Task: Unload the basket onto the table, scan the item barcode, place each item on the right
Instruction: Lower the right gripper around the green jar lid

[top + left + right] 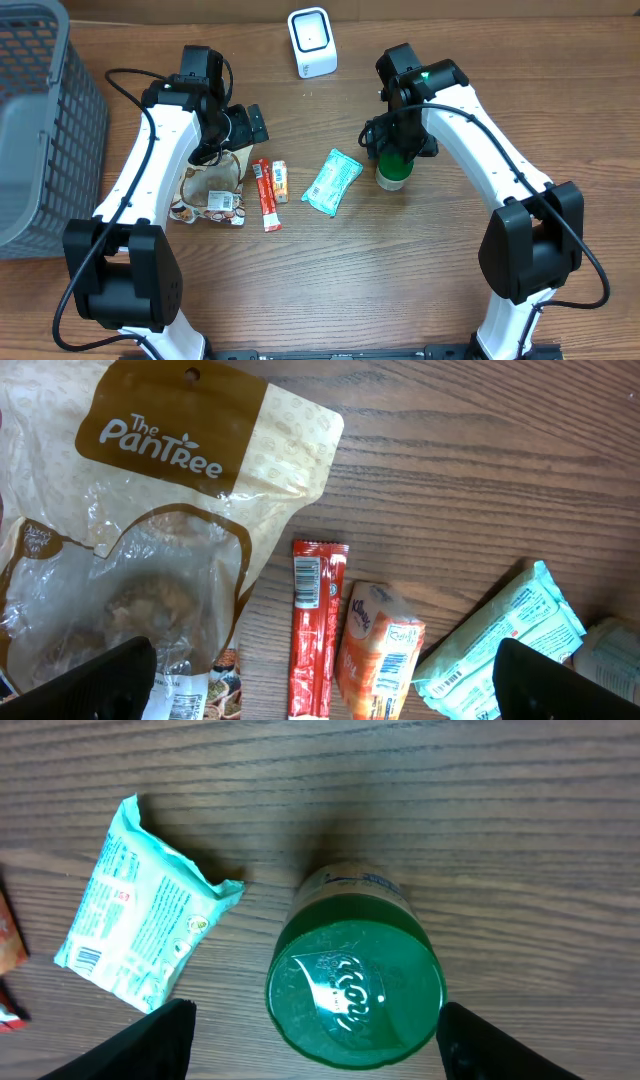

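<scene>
Green-capped bottle [355, 982] stands upright on bench [520, 810], directly below right gripper [318, 1042]. Fingers spread either side, not clamped. Long axis vertical. Left gripper [325, 682] also open, farther off over snack pouch [150, 510].

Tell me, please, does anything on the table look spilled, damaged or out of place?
Nothing stands out. The green jar stands upright, the teal packet lies flat beside it, and the PanTree pouch is only wrinkled. No spill shows.
</scene>
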{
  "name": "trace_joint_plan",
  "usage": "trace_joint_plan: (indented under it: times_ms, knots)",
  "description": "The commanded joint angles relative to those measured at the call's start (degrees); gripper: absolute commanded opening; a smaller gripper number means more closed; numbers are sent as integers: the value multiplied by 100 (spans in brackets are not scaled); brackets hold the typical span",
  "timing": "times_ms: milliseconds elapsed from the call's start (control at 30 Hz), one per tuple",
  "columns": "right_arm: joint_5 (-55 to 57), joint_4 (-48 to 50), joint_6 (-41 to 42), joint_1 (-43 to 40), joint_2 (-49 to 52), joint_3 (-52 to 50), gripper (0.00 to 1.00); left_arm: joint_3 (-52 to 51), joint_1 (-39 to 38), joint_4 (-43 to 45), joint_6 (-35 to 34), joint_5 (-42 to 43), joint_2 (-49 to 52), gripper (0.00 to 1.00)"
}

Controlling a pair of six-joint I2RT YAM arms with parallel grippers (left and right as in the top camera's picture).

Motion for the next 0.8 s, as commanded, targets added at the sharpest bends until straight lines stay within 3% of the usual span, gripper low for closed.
trace_joint_plan:
  times_ms: [0, 767]
  knots:
    - [105, 0, -461, 2, -2, 131, 79, 116, -2, -9, -20, 44, -4, 100]
    - [310, 170, -691, 162, 90, -426, 80, 116, -2, -7, -20, 44, -4, 100]
